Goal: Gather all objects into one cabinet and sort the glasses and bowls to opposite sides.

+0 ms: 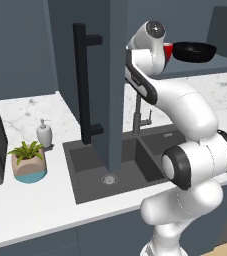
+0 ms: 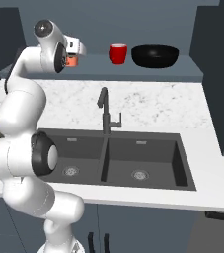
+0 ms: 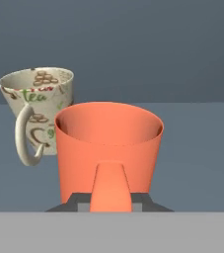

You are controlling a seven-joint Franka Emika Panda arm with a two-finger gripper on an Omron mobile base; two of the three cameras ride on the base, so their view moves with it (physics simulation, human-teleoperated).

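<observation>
My gripper (image 3: 111,202) is shut on the handle of the orange cup (image 3: 108,148), which faces me upright. The same gripper (image 2: 73,57) and orange cup (image 2: 72,61) are at the left end of the grey-blue cabinet shelf (image 2: 133,71). Just behind the orange cup, to its left, stands the pale beige speckled cup (image 3: 39,111) with "tea" printed on it. Further right on the shelf are the red cup (image 2: 117,53) and, beside it, the wide black bowl (image 2: 155,56). From the left, the red cup (image 1: 168,50) and bowl (image 1: 195,51) peek out past my arm.
The tall cabinet door (image 1: 110,85) stands open over the sink, its black bar handle (image 1: 81,85) toward the left. Below are the dark double sink (image 2: 143,163) and faucet (image 2: 103,111). A soap dispenser (image 1: 44,134) and potted plant (image 1: 29,160) sit on the left counter.
</observation>
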